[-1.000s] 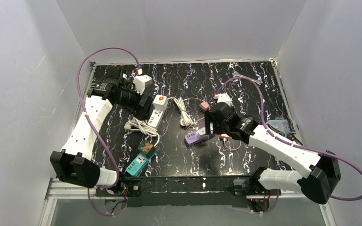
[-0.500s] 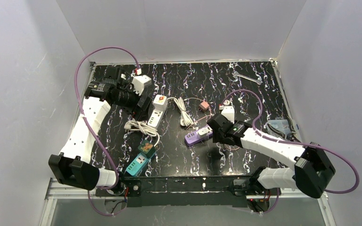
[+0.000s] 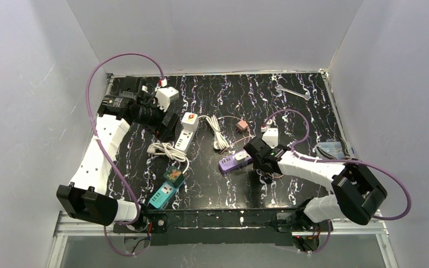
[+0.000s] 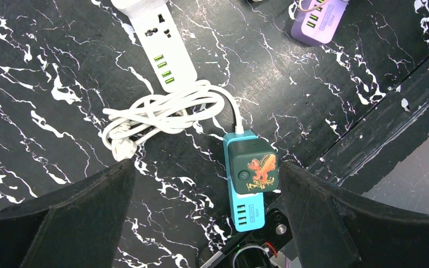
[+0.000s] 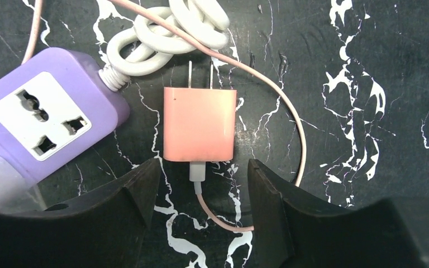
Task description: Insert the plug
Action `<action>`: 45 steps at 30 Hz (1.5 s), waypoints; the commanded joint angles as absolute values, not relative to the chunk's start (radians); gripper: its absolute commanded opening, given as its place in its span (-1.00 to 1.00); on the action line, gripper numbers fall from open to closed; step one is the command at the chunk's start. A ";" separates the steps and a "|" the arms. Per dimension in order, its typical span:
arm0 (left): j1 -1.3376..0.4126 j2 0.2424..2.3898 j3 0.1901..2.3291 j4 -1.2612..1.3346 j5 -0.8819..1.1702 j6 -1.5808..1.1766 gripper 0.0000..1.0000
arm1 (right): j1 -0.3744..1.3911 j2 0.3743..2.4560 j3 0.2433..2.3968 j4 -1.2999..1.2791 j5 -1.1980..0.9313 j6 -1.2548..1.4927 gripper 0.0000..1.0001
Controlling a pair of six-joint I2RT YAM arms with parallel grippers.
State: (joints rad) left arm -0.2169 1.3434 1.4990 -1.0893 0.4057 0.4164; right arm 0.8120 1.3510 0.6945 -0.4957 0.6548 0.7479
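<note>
On the black marbled table [image 3: 229, 95], the pink square plastic charger plug [image 5: 200, 124] lies flat just right of the purple plastic power strip [image 5: 39, 125]. Its prongs point toward the coiled white cable [image 5: 167, 33] beyond it. Further left lies a long white power strip [image 3: 184, 134] with a bundled white cord [image 4: 162, 111] in front. Nearer the front edge, a dark green cube adapter [image 4: 252, 166] sits on a teal power strip [image 4: 246, 212]. A metal wrench [image 3: 292, 91] lies far back on the right.

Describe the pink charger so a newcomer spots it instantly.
Start at the purple power strip on the black marbled table. Beside its socket end, in front of the open right pincer, lies the pink charger: a salmon block with two metal prongs and a thin pink cable.
</note>
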 commanded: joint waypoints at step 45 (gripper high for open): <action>-0.504 0.999 1.300 -0.802 0.669 1.005 0.99 | 0.717 1.461 1.607 -0.810 -0.561 0.342 -0.21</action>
